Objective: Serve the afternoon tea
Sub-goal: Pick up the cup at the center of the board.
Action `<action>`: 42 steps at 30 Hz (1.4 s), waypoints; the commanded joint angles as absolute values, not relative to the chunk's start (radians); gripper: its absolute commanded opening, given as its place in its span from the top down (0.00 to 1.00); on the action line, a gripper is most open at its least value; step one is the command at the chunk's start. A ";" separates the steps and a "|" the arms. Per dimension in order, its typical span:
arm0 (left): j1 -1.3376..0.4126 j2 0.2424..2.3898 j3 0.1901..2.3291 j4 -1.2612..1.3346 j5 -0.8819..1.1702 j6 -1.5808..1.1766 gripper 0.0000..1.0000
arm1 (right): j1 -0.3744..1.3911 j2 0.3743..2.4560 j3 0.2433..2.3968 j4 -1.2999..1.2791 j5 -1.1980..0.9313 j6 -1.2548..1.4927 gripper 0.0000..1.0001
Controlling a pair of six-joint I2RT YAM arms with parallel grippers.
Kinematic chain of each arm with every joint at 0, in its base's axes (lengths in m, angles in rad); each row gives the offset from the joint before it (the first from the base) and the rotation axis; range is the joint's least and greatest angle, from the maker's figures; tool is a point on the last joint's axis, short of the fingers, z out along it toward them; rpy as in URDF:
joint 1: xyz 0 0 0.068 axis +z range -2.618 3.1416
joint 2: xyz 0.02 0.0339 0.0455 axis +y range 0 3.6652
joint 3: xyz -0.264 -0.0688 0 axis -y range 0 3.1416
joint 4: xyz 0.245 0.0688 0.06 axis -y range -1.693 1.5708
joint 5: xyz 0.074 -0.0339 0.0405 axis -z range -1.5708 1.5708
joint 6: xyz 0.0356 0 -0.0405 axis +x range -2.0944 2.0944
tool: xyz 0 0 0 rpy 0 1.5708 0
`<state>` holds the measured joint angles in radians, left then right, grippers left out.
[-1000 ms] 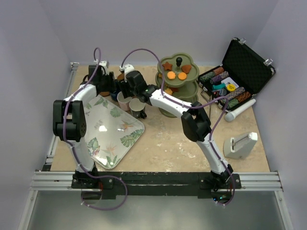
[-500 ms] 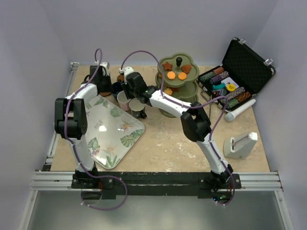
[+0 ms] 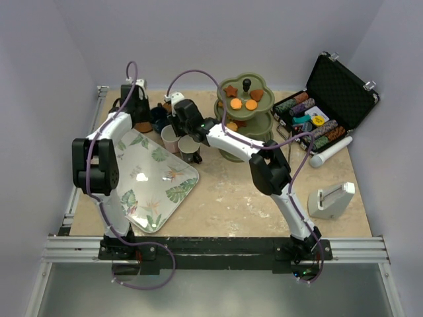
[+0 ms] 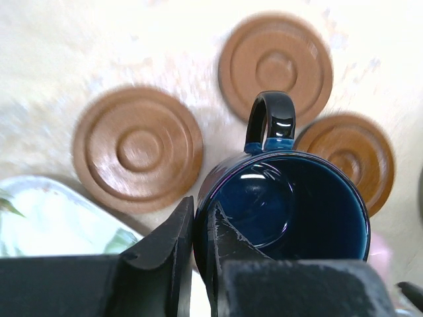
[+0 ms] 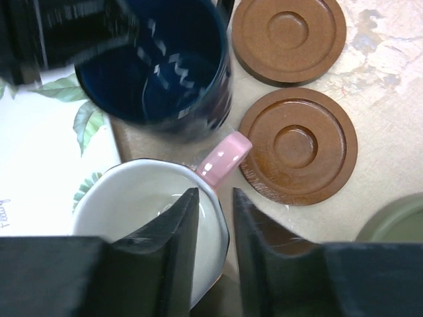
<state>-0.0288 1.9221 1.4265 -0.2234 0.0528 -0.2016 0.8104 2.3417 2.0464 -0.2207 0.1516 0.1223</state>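
Compared with 1 second ago, in the overhead view my left arm's wrist has moved toward the upper left of the frame. The navy cup (image 3: 158, 118), covered by it then, now shows just to its right. My right arm has barely shifted. The olive-green stand (image 3: 243, 78), the leaf-patterned tray (image 3: 149, 191) and the black case (image 3: 337, 82) lie as before.

In the left wrist view, the left gripper (image 4: 199, 206) pinches the navy cup's wall at bottom centre, 1 finger inside the rim and 1 outside, the handle pointing to the top of the frame. 3 brown saucers (image 4: 137, 148) lie on the table behind it, bare and apart from one another.

In the right wrist view, the right gripper (image 5: 214, 195) straddles the rim of the pinkish-white cup (image 5: 132, 198) at the bottom of the frame, 1 finger inside and 1 outside. I cannot tell whether they are pressing it yet. Its pink handle points up and to the right, toward the nearer saucer.

The left wrist view is smeared, and the navy cup is blurred in the right wrist view. Its base is hidden, so I cannot tell whether it is off the table. Only 2 saucers fit the right wrist view. The cream cup (image 3: 192, 152) is seen only from overhead, partly under my right arm. Biscuits (image 3: 239, 102) show on the stand's top tier; the lower tiers are mostly covered.
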 commanded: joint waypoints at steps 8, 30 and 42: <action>0.000 1.815 1.589 -0.169 -0.073 -0.255 1.00 | 0.807 2.258 2.144 -0.192 0.109 0.138 0.24; 0.164 2.103 1.876 -0.184 -0.025 -0.324 1.00 | 0.750 2.511 2.477 -0.190 0.166 0.255 0.25; 0.166 2.079 1.830 -0.164 -0.023 -0.313 1.00 | 0.742 2.608 2.485 -0.186 0.267 0.247 0.50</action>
